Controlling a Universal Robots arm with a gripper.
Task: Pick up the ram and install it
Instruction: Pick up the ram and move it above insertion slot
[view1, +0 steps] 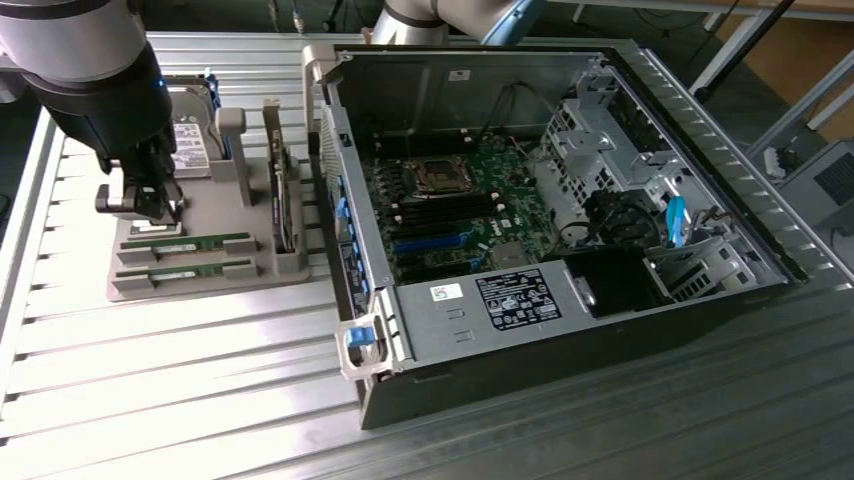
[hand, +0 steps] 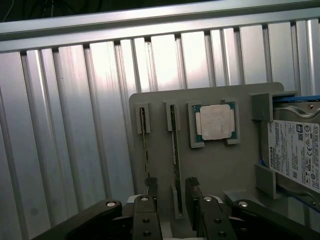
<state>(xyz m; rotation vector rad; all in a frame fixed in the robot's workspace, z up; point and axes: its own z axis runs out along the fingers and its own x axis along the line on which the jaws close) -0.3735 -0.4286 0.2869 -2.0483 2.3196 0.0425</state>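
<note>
end effector poised over the ram, nothing lifted yet

end effector (hand: 172, 192) on the grey arm hangs over the flat grey plastic parts tray (view1: 134, 290), its black fingers (hand: 151, 186) standing apart and clamped on nothing. the ram (hand: 175, 145), a long thin green circuit-board stick, stands on edge in its tray slot and, in the wrist view, runs in between the two fingers; whether they touch it i cannot tell. a second green stick (hand: 144, 135) of the same look stands in the next slot, just beside it.

by my reading the pick-up is not yet done and the whole install is left. inside the open black-and-silver computer case (view1: 561, 350), the black and blue memory slots (view1: 441, 225) on the green motherboard (view1: 501, 200) look bare.

the tray also carries a square silver processor chip (hand: 216, 122), a silver hard drive with a white label (hand: 295, 150) and a dark expansion card (view1: 283, 200) set on edge.

tray and case sit side by side on a ribbed aluminium surface (view1: 174, 380). beyond it, at the exterior view's right, metal frame legs and a brownish floor show.
</note>
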